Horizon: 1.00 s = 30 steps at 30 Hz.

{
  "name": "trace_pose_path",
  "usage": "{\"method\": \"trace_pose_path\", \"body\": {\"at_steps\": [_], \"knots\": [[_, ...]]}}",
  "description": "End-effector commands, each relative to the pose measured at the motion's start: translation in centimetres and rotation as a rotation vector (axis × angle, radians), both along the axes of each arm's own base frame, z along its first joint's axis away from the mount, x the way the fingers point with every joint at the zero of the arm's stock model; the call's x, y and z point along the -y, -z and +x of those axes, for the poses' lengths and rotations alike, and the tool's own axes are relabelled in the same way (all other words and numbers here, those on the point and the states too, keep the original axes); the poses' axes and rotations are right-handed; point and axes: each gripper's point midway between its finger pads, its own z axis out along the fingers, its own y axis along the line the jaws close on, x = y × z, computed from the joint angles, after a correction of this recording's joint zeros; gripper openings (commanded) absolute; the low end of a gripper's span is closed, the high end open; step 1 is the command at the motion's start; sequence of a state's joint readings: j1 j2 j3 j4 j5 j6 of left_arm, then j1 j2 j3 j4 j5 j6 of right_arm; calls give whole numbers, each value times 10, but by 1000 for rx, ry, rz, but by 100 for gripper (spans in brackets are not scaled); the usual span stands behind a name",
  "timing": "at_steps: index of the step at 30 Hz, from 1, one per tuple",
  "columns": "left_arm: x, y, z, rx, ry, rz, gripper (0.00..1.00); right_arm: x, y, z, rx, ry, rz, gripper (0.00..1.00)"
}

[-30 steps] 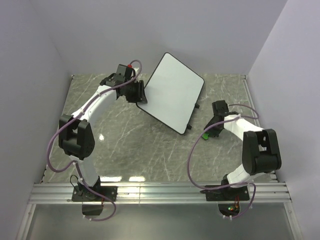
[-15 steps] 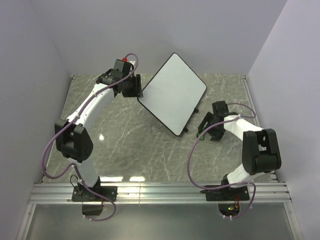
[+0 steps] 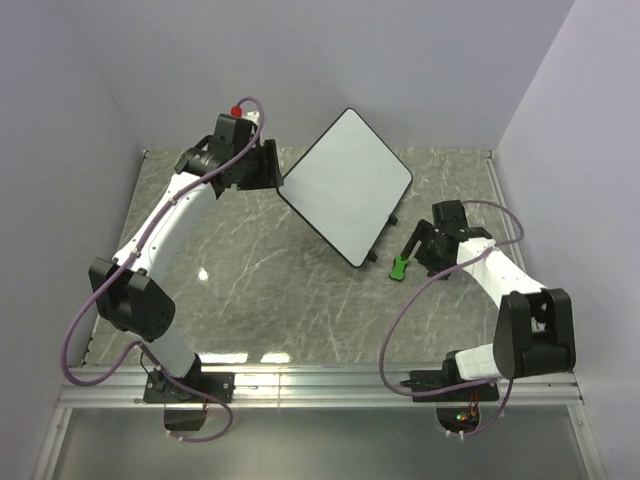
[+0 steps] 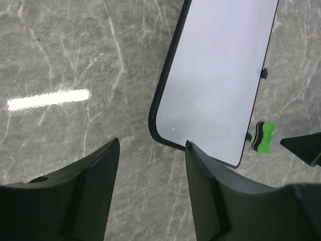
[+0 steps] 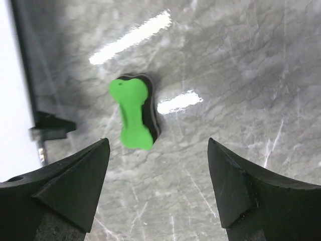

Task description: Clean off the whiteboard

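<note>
the whiteboard (image 3: 345,185) sits over the far middle of the grey marbled table (image 3: 250,270), turned corner-on like a diamond, and its far corner shows against the back wall, so it seems propped up rather than flat, though the exact tilt is hard to tell; its face reads plain white inside a thin black rim, and two small black feet (image 3: 390,215) stick out along its right edge. the left gripper (image 3: 272,172) hovers just beside the board's left corner with its jaws released and nothing between them; in the left wrist view the two dark fingers (image 4: 90,191) stand apart and the rounded corner of the board shows beyond them, clear of both. a green eraser (image 3: 399,266) with a black backing lies on the table just off the board's near right edge, near the lower foot but apart from it. the right gripper (image 3: 415,245) hangs over that eraser, also released; in the right wrist view the eraser lies on the stone below and between the spread fingers (image 5: 75,181), touching neither, with the board's rim and one foot at the left edge of that view
</note>
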State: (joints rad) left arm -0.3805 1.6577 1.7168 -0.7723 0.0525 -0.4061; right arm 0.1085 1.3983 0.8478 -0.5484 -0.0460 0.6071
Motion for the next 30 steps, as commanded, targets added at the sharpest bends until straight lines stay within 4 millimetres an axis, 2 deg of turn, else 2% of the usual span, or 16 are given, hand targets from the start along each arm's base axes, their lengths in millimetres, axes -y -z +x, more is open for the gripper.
{"method": "trace_pose_path", "body": {"at_steps": [1,6,11,12,15,16,18,19,21,22,23,25,27,28,29,30], "knots": [[0,-25,-8,41,-10,-22,60,5,-12,-6,41,-5,-14,86],[-4,-42,-16,73,-34,-35,60,4,-26,-9,80,-1,-7,86],[-9,-63,-30,127,-48,-66,60,-1,-63,-10,154,2,31,85],[-19,-71,-32,161,-99,-59,60,-1,-68,-11,159,4,34,85],[-34,-88,-44,211,-170,-84,62,-7,-99,-8,225,-19,73,85],[-37,-92,-48,222,-182,-93,64,-10,-118,-5,277,-28,85,85],[-44,-97,-59,234,-211,-115,66,-16,-140,-5,327,-46,120,85],[-49,-96,-63,231,-231,-107,68,-16,-162,-6,380,-49,130,85],[-56,-96,-72,233,-251,-106,69,-17,-184,-9,426,-51,141,85],[-60,-95,-75,231,-271,-97,70,-17,-207,-14,476,-51,147,85],[-64,-96,-77,236,-284,-94,70,-17,-218,-16,500,-52,151,85],[-73,-104,-87,262,-319,-110,72,-19,-256,-27,603,-73,175,85],[-85,-114,-97,299,-365,-120,73,-26,-284,-39,687,-122,211,85],[-88,-118,-100,312,-372,-124,74,-29,-314,-52,799,-163,218,90],[-93,-122,-104,325,-389,-120,74,-31,-329,-61,853,-185,228,92],[-98,-132,-110,350,-400,-132,74,-29,-353,-78,955,-203,225,99]]}}
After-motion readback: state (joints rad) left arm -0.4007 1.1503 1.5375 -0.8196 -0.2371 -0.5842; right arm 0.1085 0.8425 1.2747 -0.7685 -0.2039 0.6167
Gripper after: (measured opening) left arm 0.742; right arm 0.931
